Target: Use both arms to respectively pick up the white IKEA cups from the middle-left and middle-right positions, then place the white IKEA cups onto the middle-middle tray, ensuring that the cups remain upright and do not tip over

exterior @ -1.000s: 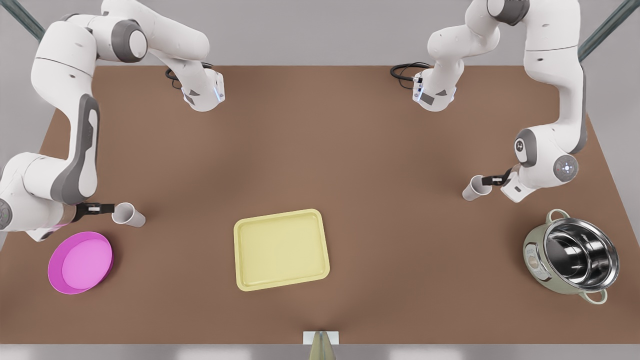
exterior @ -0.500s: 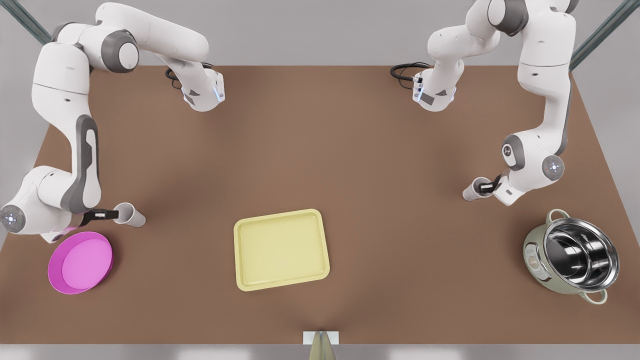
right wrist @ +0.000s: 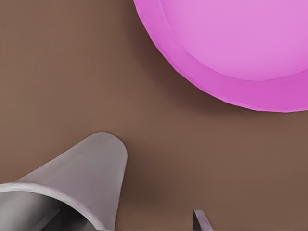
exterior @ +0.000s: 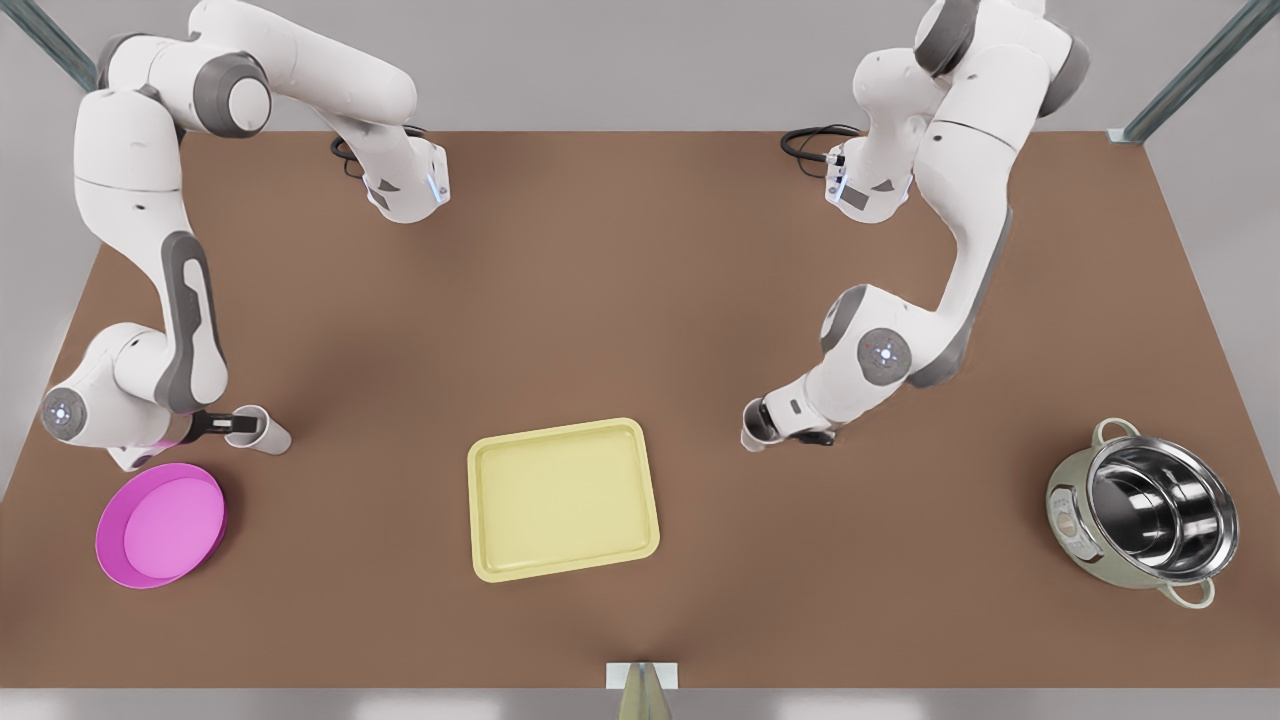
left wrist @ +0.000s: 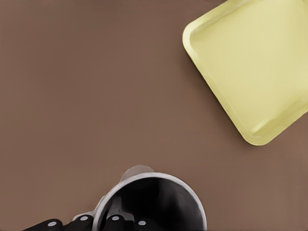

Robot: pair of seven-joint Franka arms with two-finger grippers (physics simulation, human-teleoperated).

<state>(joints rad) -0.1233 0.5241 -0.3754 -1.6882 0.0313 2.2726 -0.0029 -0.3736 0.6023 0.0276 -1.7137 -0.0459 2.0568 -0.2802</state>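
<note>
The two arms are at different steps. The left gripper (exterior: 766, 432), on the front view's right, is clamped on the wall of its cup (exterior: 750, 434), one finger down inside the mouth as the left wrist view shows. It is carrying the cup toward the tray (exterior: 563, 499). That cup is now near the tray's edge on the front view's right, but not yet over it. Half a second ago it was far out toward the pot (exterior: 1145, 520), so it has covered most of the way.

The right gripper (exterior: 226, 425), on the front view's left, is at the other cup (exterior: 264, 433), which stands on the desk (exterior: 640, 300) just beside the pink dish (exterior: 160, 525), where it stood before. One finger (right wrist: 201, 220) shows well clear of the cup's wall. So this gripper looks open and not yet grasping, though the second finger is hard to make out in the cup's shaded mouth. Its wrist has edged closer to the cup.

Next, as I judge it, the left arm must bring its cup level over the tray's floor and lower it upright. The right must close on the cup's wall and lift straight up, without tipping it.
</note>
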